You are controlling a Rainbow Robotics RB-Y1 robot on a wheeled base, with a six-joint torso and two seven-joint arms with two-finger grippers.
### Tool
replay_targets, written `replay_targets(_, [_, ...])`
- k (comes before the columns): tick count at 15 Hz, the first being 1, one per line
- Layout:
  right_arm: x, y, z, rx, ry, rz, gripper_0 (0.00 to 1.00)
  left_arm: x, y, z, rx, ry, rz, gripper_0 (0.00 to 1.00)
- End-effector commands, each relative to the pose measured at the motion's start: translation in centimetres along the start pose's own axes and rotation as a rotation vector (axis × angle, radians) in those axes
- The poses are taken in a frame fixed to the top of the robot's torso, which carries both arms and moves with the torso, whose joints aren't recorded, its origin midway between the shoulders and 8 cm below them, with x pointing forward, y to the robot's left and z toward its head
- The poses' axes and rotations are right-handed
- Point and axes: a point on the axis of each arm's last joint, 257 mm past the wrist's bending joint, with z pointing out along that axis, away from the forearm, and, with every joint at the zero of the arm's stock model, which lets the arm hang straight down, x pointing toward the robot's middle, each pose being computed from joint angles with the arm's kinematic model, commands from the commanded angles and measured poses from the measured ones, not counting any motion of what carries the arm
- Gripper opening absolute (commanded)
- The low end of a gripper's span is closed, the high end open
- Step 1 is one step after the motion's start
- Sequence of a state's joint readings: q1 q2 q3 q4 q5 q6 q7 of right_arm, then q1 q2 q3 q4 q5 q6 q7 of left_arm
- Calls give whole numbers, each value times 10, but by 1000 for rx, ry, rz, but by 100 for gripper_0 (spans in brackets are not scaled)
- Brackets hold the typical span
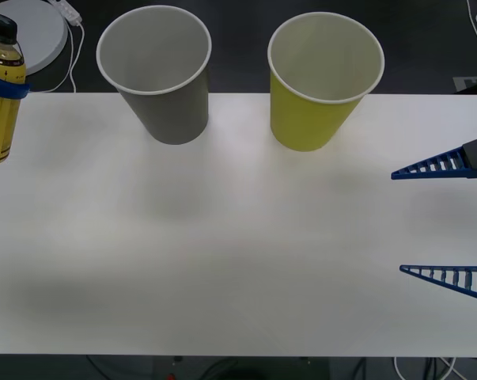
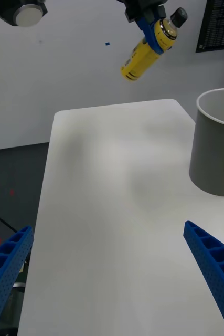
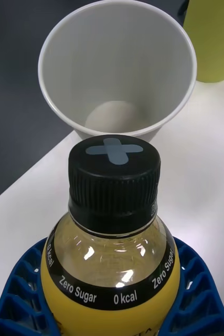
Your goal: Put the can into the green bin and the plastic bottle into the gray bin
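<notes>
gripping the plastic bottle (image 1: 1,87) aloft, left pincer (image 3: 112,294) nears gray bin (image 1: 163,95); right pincer (image 1: 444,222) wide.

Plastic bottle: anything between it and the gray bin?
Nothing visible. The left gripper holds the plastic bottle in the air at the table's left edge; the gray bin stands open-mouthed, with bare table between.

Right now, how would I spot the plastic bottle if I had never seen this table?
Start at the white table and find the gray bin, left of the green bin. Left of the gray one, the left gripper grips the plastic bottle in its blue jaws, raised above the table. It is somewhat slimmer than the cups: yellow, black-capped.
</notes>
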State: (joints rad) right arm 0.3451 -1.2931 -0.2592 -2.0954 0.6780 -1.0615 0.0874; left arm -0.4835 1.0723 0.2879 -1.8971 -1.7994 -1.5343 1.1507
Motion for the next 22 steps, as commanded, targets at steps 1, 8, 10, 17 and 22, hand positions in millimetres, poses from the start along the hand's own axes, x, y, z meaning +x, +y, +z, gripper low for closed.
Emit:
replay_targets(1, [0, 0, 0, 0, 0, 0, 100, -14, 5, 8, 5, 4, 12, 0])
replay_targets(8, [0, 0, 0, 0, 0, 0, 100, -65, 10, 22, 24, 45, 86, 0])
replay_targets(10, [0, 0, 0, 0, 0, 0, 100, -76, 11, 28, 27, 65, 101, 0])
replay_targets(17, [0, 0, 0, 0, 0, 0, 100, -122, 10, 54, 59, 94, 117, 0])
replay_targets(22, [0, 0, 0, 0, 0, 0, 100, -155, 6, 71, 68, 118, 132, 0])
